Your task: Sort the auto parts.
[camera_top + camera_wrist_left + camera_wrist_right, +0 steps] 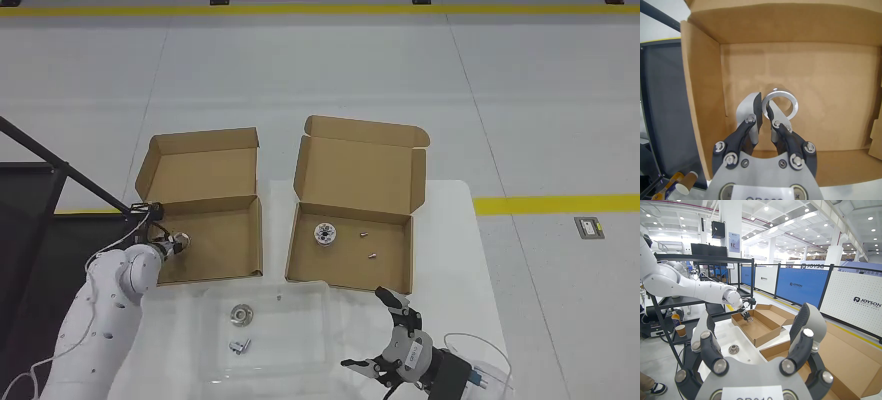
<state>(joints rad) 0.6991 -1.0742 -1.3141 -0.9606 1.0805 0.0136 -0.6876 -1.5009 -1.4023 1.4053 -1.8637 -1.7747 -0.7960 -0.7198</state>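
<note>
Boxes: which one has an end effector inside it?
The left box: the left end effector holds a metal ring there. The right box holds loose parts.

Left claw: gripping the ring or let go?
Gripping. The left claw pinches the wall of the ring, one finger outside, one through the hole, inside the box.

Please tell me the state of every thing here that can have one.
left box: open, lid up.
right box: open, lid up, small parts inside.
ring: clamped at its wall.
left gripper: shut on the ring, inside the left box.
right gripper: open, holding nothing.
clear tray: holds a flange and another piece.
</note>
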